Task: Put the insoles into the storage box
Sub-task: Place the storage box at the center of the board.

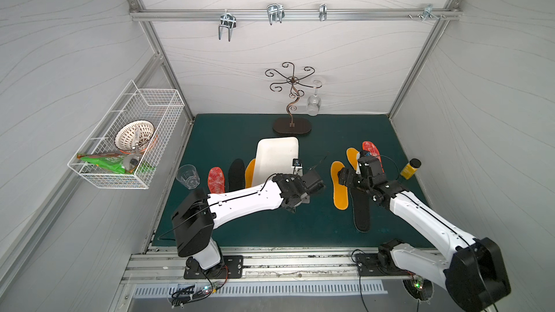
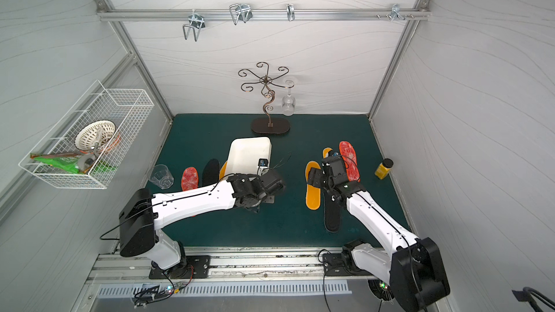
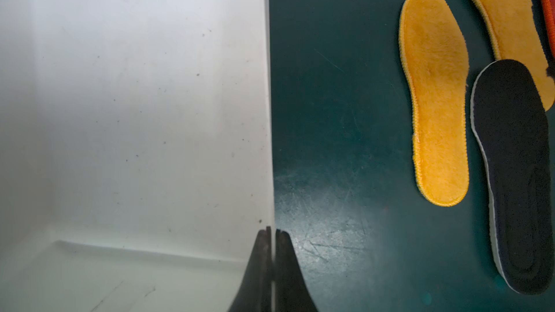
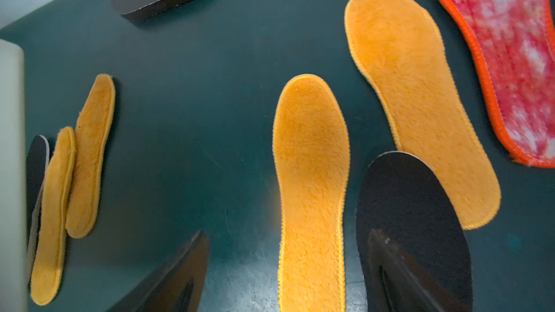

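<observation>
Now the right gripper, jaws spread wide and empty, hangs over the orange insole lying lengthwise between them on the green mat, clearly the nearer arm, while the left gripper pinches the rim of the storage box off to its left.

Left arm reaches out low, forearm slanting toward right side. Left gripper pinched tight, one finger on each side of thin wall of white box. Right arm stretches forward, wrist bent down. Right gripper spread wide, fingers far apart, empty, pointing down.
</observation>
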Controlling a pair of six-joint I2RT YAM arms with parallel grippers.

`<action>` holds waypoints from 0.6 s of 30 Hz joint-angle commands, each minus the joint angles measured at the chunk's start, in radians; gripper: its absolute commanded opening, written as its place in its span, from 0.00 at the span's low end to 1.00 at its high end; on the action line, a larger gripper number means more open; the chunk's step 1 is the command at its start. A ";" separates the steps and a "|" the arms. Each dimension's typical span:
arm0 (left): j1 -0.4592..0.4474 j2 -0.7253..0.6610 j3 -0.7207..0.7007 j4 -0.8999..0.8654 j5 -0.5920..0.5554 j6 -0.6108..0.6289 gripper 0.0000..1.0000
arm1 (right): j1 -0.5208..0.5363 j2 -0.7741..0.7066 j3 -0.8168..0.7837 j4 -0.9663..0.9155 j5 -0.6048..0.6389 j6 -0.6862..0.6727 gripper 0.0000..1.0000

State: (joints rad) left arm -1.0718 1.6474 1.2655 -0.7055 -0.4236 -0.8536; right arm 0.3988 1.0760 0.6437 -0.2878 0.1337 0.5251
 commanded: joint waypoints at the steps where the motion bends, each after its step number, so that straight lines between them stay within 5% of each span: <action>1: -0.011 0.041 0.082 0.041 0.024 -0.033 0.00 | -0.037 -0.032 -0.016 -0.010 -0.048 0.041 0.88; 16: -0.016 0.236 0.180 0.159 0.186 -0.030 0.00 | -0.070 -0.032 -0.032 0.000 -0.054 0.038 0.90; 18: -0.016 0.248 0.201 0.167 0.199 -0.013 0.17 | -0.071 -0.036 -0.033 -0.003 -0.049 0.039 0.91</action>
State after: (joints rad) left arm -1.0824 1.8786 1.3956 -0.5957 -0.2451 -0.8875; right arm 0.3336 1.0588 0.6189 -0.2871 0.0845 0.5549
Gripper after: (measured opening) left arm 0.141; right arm 0.906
